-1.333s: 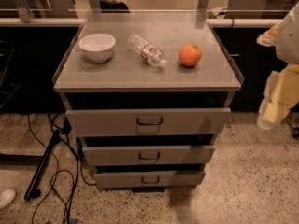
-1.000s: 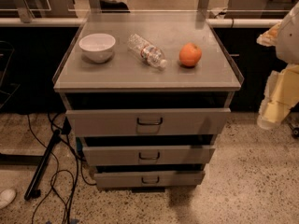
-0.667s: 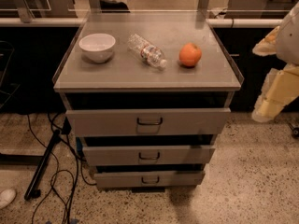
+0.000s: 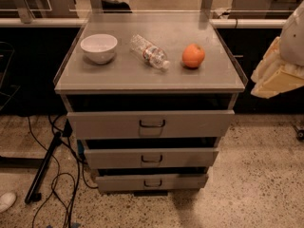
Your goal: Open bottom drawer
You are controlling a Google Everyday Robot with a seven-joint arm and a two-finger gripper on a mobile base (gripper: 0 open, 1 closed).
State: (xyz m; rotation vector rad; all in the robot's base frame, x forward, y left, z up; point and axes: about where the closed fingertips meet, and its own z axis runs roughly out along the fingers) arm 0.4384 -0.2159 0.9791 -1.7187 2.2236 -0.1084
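The grey cabinet has three drawers. The bottom drawer (image 4: 152, 181) is the lowest and narrowest front, with a small dark loop handle (image 4: 153, 183). A dark gap shows above its front. The middle drawer (image 4: 151, 157) and the top drawer (image 4: 150, 123) sit above it, each with a dark gap over its front. My gripper (image 4: 278, 74), cream-coloured under a white arm, hangs at the right edge of the view, level with the cabinet top. It is well to the right of and above the bottom drawer and touches nothing.
On the cabinet top (image 4: 118, 75) stand a white bowl (image 4: 99, 47), a lying plastic bottle (image 4: 150, 52) and an orange (image 4: 193, 55). Black cables and a dark bar (image 4: 43, 167) lie on the speckled floor at the left. A dark counter runs behind.
My gripper has partly closed at the right edge of the view. The cabinet, its drawers and the objects on top have not moved.
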